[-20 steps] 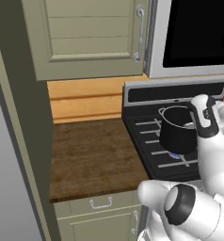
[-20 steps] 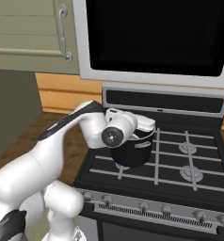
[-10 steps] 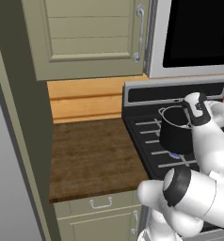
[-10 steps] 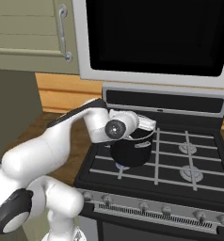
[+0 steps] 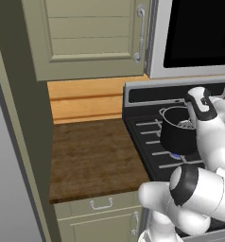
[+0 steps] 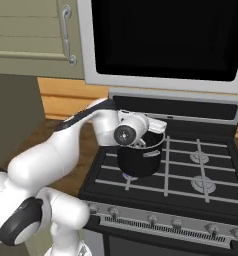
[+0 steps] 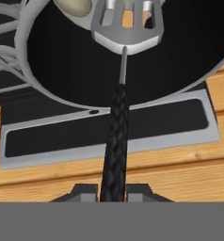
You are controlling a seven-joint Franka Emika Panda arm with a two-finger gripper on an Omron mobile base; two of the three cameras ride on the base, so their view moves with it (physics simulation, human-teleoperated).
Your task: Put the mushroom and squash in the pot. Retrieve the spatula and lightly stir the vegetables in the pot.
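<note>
The end effector [image 7: 112, 195] clamps the spatula [image 7: 119, 94] handle; its slotted head reaches ahead into the pot [image 7: 62, 70], beside the mushroom [image 7: 74, 5].

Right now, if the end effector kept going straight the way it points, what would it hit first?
Likely the pot: the end effector, shut on the spatula, points into it, so the rim or black inside comes first. Depth is unclear.

Flat, even rendered light with no visible source, soft faint shadows under the upper cabinet [image 5: 90, 38], no glare, mild softness throughout, hand view slightly blurry, pot [image 7: 62, 61] interior uniformly black.
</note>
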